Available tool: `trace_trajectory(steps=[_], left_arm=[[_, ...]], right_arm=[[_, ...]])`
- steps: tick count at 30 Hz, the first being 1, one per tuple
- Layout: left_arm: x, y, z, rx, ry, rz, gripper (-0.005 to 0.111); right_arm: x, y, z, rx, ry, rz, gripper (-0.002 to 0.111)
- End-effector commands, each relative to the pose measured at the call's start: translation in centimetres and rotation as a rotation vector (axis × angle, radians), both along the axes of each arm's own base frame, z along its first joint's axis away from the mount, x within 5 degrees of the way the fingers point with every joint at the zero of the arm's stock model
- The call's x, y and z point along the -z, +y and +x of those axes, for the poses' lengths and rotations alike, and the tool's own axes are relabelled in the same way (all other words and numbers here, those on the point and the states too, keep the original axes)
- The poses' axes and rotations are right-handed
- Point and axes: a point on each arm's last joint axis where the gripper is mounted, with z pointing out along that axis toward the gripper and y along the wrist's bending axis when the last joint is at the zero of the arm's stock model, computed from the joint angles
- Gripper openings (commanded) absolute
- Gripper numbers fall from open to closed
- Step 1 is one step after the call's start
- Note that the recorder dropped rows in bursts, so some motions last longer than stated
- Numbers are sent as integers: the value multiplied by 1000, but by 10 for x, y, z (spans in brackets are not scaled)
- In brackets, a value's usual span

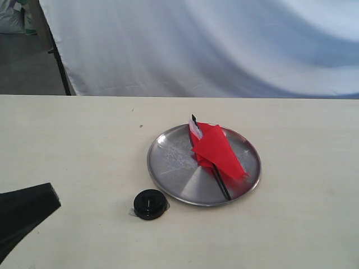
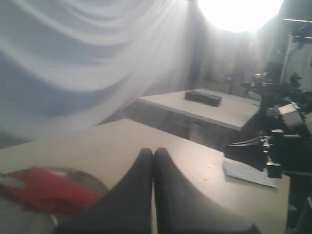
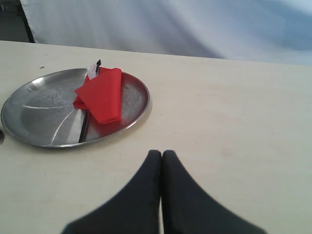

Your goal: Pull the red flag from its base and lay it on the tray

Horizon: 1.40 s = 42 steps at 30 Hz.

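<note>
The pale desk [image 1: 67, 145] filled the lower two thirds of the exterior view. Its far edge ran straight across the frame under a white curtain [image 1: 196, 45]. Broad bare stretches lay at the left, at the right and along the bottom edge.

A black part of the left arm [image 1: 25, 216] jutted in at the lower left corner, well apart from everything else. In the wrist views the left gripper [image 2: 153, 152] and the right gripper [image 3: 162, 153] each had their jaws pressed together on nothing, above bare desk.

The tray [image 1: 174, 162] sat just right of centre, clear of every desk edge. The flag [image 1: 219, 148] lay in its right half, the red cloth crumpled. Its black pole ran from the tray's upper rim, where one end poked just past it, down toward the lower right rim.

The base [image 1: 150, 204] stood empty on the desk, just beside the tray's lower left rim.
</note>
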Motion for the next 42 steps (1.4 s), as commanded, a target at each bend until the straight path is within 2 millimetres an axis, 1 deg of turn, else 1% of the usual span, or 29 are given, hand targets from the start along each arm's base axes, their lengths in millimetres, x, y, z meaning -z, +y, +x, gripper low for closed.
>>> trace_trajectory(steps=[1,6,12,14,15,16,17,23,24,28,30,36,40,42], left_arm=[[2,19,-8,-190,67,-11,0],[7,38,-14,-378,127,-6,0],[7,45,-18,-441,106,6,0],[14,52,-19,-512,151,18,0],[23,56,-20,-548,178,33,0],[30,57,-21,-559,190,40,0],[33,58,-23,-564,176,30,0],[31,66,-26,-653,159,-17,0],[32,68,-26,-677,178,-31,0],[45,83,-26,-855,368,-138,0],[48,86,-27,-900,405,-152,0],[46,86,-28,-918,372,-133,0],[36,78,-27,-831,226,-51,0],[31,74,-27,-783,156,-44,0]], right_arm=[[0,0,0,-1,-8,1,0],[0,0,0,-1,-8,1,0],[0,0,0,-1,-8,1,0],[0,0,0,-1,-8,1,0],[0,0,0,-1,-8,1,0],[0,0,0,-1,-8,1,0],[0,0,0,-1,-8,1,0],[0,0,0,-1,-8,1,0],[0,0,0,-1,-8,1,0],[0,0,0,-1,-8,1,0],[0,0,0,-1,-8,1,0],[1,0,0,-1,-6,0,0],[1,0,0,-1,-6,0,0],[1,0,0,-1,-8,1,0]])
